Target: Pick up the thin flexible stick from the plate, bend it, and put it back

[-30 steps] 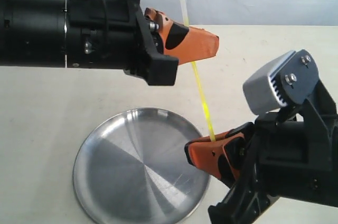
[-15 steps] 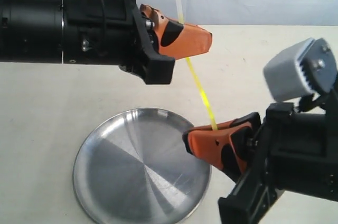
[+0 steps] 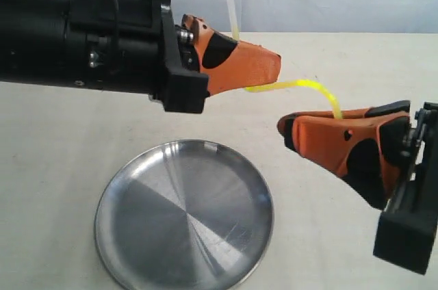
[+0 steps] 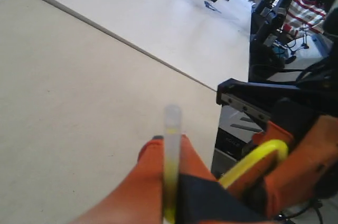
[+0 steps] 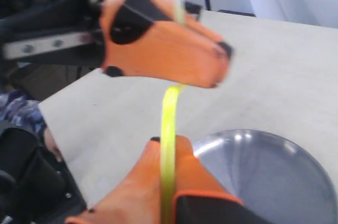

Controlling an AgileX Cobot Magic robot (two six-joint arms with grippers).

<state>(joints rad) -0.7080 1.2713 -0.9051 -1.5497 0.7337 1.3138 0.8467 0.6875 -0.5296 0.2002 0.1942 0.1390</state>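
While both arms hold load, we log risks.
- Left gripper [image 3: 272,64] clenched on thin flexible stick [image 3: 301,85], pale tip poking out past fingers.
- Right gripper [image 3: 289,126] clenched on other end.
- Stick in air, arched between grippers, not touching plate [image 3: 185,215].

Risks, our judgement:
- Arch tight; grippers coming closer could kink or snap it.
- Spring load could pull thin rod out of one grip and flick it off table [image 3: 55,133].
- Right wrist view blurred; grip there possibly shallow.
- Release away from plate would land stick outside rim.
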